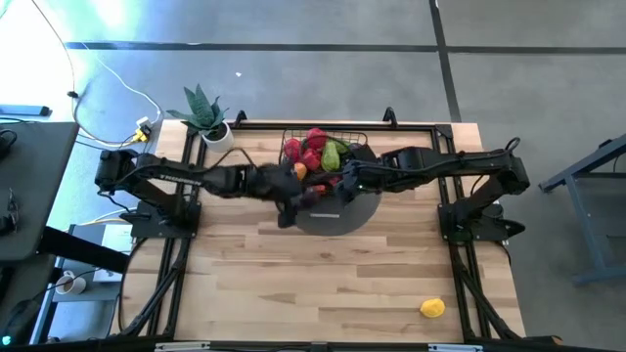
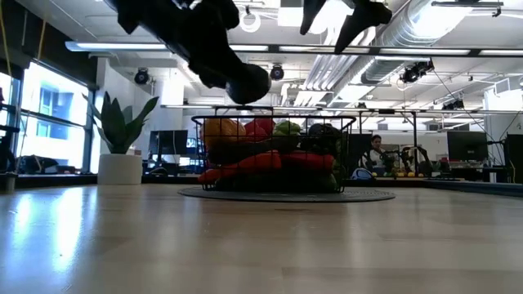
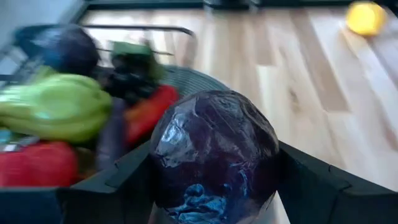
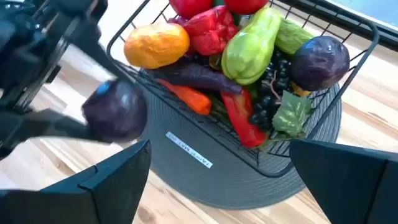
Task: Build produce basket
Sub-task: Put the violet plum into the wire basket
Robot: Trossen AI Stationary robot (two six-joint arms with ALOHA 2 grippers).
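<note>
The wooden surface [image 1: 323, 274] carries a grey round mat [image 4: 261, 174] at its far middle, and on it sits the wire basket [image 4: 367, 31], heaped with produce [image 4: 249, 43]. Just beside the basket's near edge, the left claw [image 3: 211, 186] grips a dark purple cabbage [image 3: 214, 155] above the mat. The right claw [image 4: 217, 180] hangs open over the basket. A potted plant [image 1: 205, 112] stands at the far left; a lemon [image 1: 432, 308] lies well apart, near right.
</note>
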